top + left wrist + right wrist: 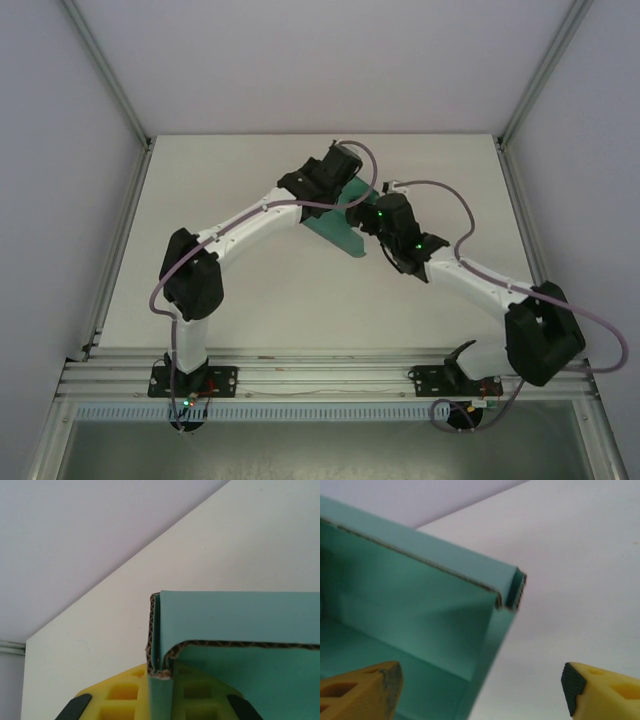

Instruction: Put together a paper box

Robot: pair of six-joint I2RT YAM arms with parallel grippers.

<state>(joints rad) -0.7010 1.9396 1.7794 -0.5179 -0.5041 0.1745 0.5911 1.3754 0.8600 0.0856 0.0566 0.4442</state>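
The paper box (338,232) is teal-green corrugated card, partly folded, with walls standing up, near the middle of the white table. My left gripper (352,190) reaches it from the left side. In the left wrist view the left gripper (160,682) is shut on a corner wall of the paper box (240,615), pinched between its yellow fingers (115,695). My right gripper (365,220) is at the box's right side. In the right wrist view the right gripper (480,685) is open, straddling a side wall of the paper box (410,600), one finger (365,690) inside and the other outside.
The white table (250,290) is bounded by aluminium frame posts (105,85) at the back corners and a rail (320,372) along the near edge. Both arms meet over the centre with cables looping beside them.
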